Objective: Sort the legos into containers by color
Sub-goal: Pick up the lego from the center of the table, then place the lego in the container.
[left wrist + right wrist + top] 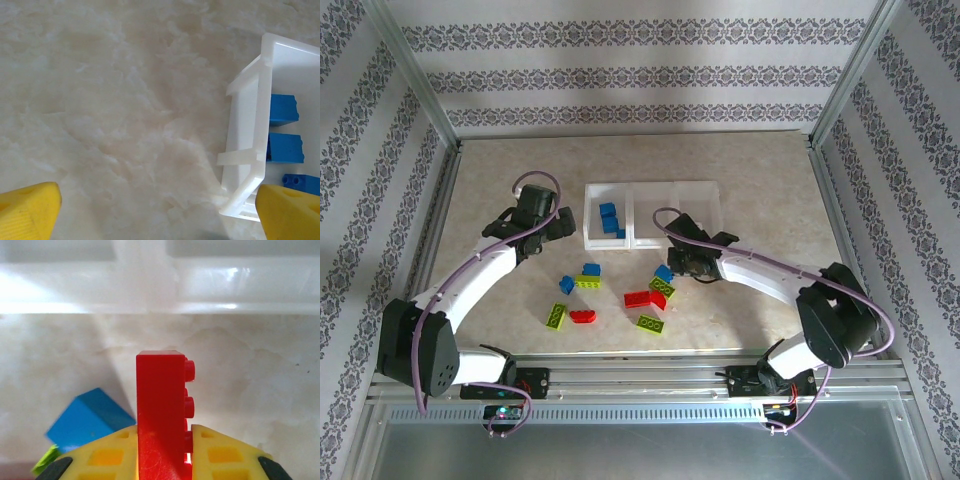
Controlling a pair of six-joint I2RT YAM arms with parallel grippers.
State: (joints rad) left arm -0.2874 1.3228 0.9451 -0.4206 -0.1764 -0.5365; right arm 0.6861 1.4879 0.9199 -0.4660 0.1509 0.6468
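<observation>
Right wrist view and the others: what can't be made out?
Right wrist: red brick, lower end hidden between the fingers of the right pincer.
Left wrist: blue bricks in the tray, cut off by the right edge; count unclear.
Top: the held brick, covered by the right pincer.

Beige, cloudy marbling across the table (pixel 520 180). Translucent white for the tray (pixel 650 185), with blue bricks (pixel 609 218) in its left bin. Loose on the marbling: lime green bricks (pixel 556 317), red bricks (pixel 638 298), more blue. Solid red brick (pixel 160 405) between bright yellow fingers (pixel 220 455). White arms (pixel 480 275), black joints, purple cables (pixel 536 175). Grey floral stripes on pale wallpaper (pixel 620 80).
</observation>
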